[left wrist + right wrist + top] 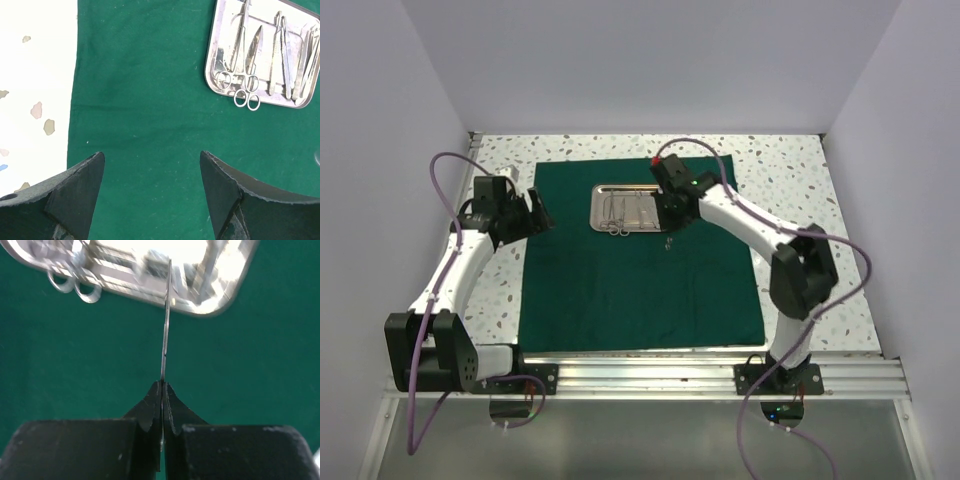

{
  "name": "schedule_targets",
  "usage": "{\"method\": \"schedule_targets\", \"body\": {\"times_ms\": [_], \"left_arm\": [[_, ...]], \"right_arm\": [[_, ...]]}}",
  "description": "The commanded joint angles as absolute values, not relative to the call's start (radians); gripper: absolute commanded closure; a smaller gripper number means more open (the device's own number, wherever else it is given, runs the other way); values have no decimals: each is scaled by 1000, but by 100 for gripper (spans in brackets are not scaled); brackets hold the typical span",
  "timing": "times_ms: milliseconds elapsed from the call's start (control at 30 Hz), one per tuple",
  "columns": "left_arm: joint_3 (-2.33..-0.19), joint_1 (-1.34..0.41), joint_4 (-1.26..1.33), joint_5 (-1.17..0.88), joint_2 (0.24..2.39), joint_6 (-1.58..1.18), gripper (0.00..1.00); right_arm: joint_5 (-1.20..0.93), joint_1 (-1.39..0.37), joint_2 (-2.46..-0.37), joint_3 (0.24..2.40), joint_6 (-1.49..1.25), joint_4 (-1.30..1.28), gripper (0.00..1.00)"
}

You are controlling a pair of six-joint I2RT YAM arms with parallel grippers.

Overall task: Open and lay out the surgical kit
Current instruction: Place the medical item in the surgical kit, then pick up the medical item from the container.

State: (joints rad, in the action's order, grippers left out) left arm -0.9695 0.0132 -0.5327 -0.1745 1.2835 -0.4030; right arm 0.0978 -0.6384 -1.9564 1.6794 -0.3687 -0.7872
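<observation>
Clearly, the right gripper (162,385) pinches a pair of silver scissors, edge-on at frame centre over the green cloth (620,290). The steel tray (216,50) lies along the top edge. The left gripper (151,157) gapes empty above the cloth, with the tray at upper right.

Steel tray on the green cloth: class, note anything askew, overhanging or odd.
One pair of scissors overhangs the rim of the tray, finger rings out over the cloth; the other instruments lie inside. The right gripper pinches a slim instrument outside the tray. Nothing looks spilled or damaged.
</observation>
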Motion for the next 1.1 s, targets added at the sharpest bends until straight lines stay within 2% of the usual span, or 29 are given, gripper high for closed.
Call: {"method": "schedule_targets", "body": {"times_ms": [0, 167, 267, 400, 433, 467, 533, 567, 733, 867, 1000, 1033, 1067], "left_arm": [[-979, 8, -505, -160, 1279, -385, 20], [-991, -17, -497, -169, 1316, -385, 20], [-1003, -23, -499, -176, 1338, -387, 21], [-1015, -29, -497, -187, 1356, -390, 22], [-1022, -29, -499, -186, 1361, -390, 22], [-1026, -29, -506, -186, 1365, -388, 23], [-1034, -31, -506, -186, 1368, -387, 23], [-1035, -31, -508, -186, 1368, -387, 23], [-1046, -31, -522, -170, 1362, -387, 24], [-1051, -31, -538, -147, 1345, -383, 24], [-1051, -31, -555, -121, 1328, -387, 24], [-1048, -31, -558, -117, 1324, -387, 24], [-1048, -31, -571, -114, 1315, -387, 24]], "right_arm": [[167, -635, -1702, 1453, -397, -713, 100], [123, -634, -1577, 1111, -485, -677, 100], [92, -635, -1545, 981, -535, -618, 100], [98, -635, -1560, 928, -574, -600, 100], [139, -634, -1572, 940, -577, -624, 72], [168, -635, -1597, 978, -578, -694, 50], [292, -634, -1612, 1031, -584, -783, 17], [331, -635, -1615, 1086, -586, -864, 14], [442, -635, -1617, 1291, -554, -986, 12], [324, -634, -1692, 1547, -499, -938, 13], [181, -635, -1850, 1761, -450, -865, 14], [175, -635, -1944, 1817, -442, -870, 15], [170, -635, -1989, 1936, -439, -896, 16]]}}
